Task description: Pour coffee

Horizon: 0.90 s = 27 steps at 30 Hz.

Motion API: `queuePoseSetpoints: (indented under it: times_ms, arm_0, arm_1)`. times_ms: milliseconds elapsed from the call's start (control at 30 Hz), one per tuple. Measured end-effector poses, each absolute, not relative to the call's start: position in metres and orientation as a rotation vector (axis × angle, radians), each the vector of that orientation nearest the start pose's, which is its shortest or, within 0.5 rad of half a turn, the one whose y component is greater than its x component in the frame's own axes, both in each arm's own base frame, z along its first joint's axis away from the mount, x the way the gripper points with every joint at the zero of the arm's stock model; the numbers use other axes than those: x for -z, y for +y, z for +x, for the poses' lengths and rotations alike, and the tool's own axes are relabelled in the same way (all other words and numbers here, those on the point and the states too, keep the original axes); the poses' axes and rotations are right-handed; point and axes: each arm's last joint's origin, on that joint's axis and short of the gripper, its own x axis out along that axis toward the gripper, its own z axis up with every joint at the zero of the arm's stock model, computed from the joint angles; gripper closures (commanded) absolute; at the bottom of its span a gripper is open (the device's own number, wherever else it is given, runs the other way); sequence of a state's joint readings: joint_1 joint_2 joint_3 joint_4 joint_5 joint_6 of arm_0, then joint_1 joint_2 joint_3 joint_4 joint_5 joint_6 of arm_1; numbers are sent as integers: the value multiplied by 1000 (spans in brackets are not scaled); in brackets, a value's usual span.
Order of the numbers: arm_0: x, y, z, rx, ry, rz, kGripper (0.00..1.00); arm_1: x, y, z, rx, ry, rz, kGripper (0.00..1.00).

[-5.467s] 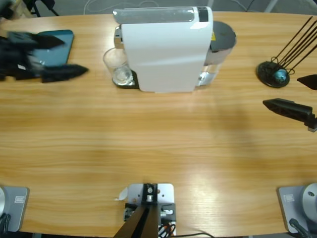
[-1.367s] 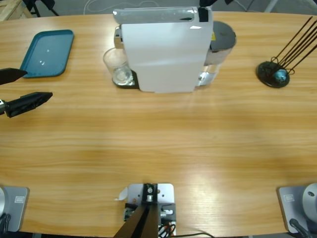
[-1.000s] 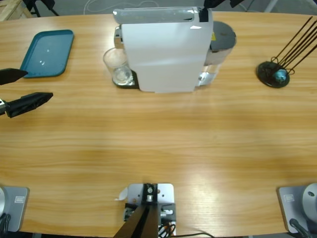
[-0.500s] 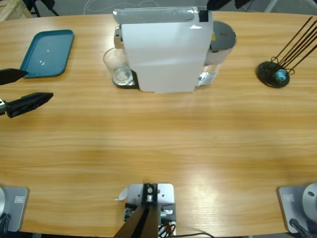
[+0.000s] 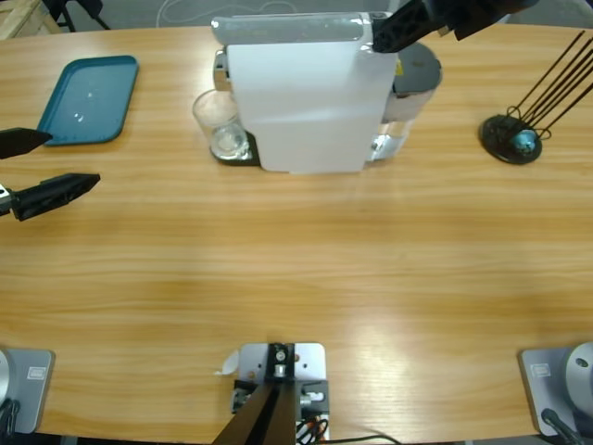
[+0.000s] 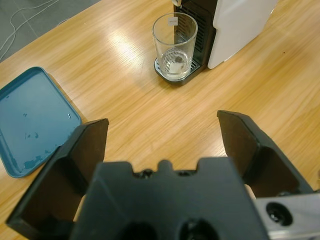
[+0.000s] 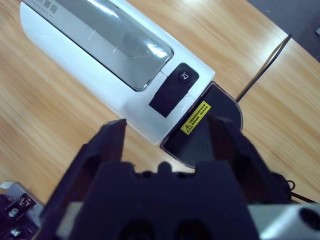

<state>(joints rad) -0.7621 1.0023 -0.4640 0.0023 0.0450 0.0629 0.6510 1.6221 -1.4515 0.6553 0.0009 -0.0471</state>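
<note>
Hovering right fingers (image 5: 400,30) over machine (image 5: 306,93)

One wooden table (image 5: 296,269) carries everything. On it stands one white coffee machine (image 5: 306,97) with one dark round water tank lid (image 5: 419,67) behind it and one black button (image 7: 184,76) on top. One clear drinking glass (image 5: 219,122) sits on its one drip tray (image 6: 176,75). There is one teal tray (image 5: 90,100), and one black wire stand (image 5: 533,111) holding one blue capsule (image 5: 525,142). Two black claws are in sight: the left claw (image 5: 32,171) and the right claw (image 5: 422,20).
</note>
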Motion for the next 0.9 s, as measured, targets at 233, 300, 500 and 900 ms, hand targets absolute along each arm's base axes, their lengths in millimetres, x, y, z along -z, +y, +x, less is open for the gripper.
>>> queuePoseSetpoints:
  times_ms: [233,300,500,900]
  arm_0:
    - [-274,-89,95,726,487,273,29]
    - [-275,-89,95,728,484,271,18]
    - [-275,-89,96,728,478,269,26]
    - [-267,-97,104,732,538,292,6]
  arm_1:
    - [-371,194,255,-625,827,-314,0]
    - [-365,193,253,-624,845,-320,0]
    - [-360,179,235,-624,845,-320,0]
    - [-316,107,140,-632,665,-242,0]
